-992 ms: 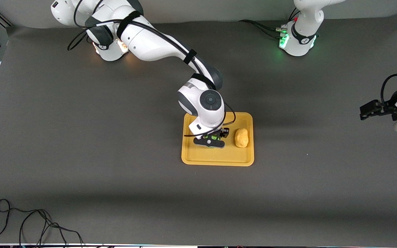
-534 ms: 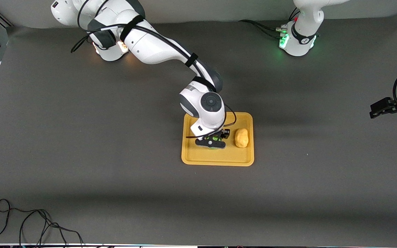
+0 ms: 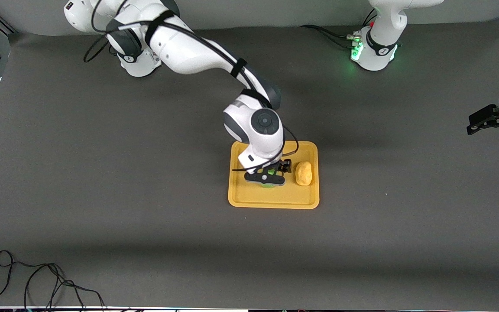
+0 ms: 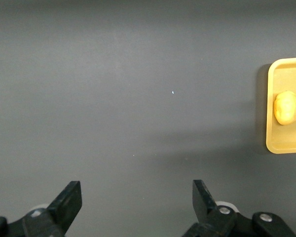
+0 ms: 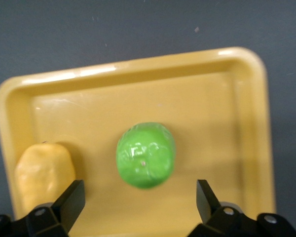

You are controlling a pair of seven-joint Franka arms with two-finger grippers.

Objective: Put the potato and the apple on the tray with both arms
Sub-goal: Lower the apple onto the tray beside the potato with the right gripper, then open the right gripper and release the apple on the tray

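The orange-yellow tray (image 3: pixel 273 203) lies mid-table. The yellow-tan potato (image 3: pixel 303 173) lies on it toward the left arm's end. The green apple (image 3: pixel 268 185) lies on the tray beside the potato and is mostly hidden under my right gripper (image 3: pixel 266 178). In the right wrist view the apple (image 5: pixel 145 154) rests free on the tray (image 5: pixel 138 74) next to the potato (image 5: pixel 44 173). My right gripper (image 5: pixel 139 190) is open above it and holds nothing. My left gripper (image 3: pixel 474 122) is open and empty over bare table at the left arm's end; in its wrist view (image 4: pixel 136 190) the tray (image 4: pixel 286 145) and potato (image 4: pixel 286 107) show far off.
The table is a dark grey mat (image 3: pixel 145 173). A loose black cable (image 3: pixel 37 277) lies near the front edge at the right arm's end. The right arm's forearm (image 3: pixel 197 47) reaches over the table to the tray.
My right gripper has lifted slightly over the apple, which stays on the tray. My left gripper has drawn away from the tray, toward the table's edge and the bases.
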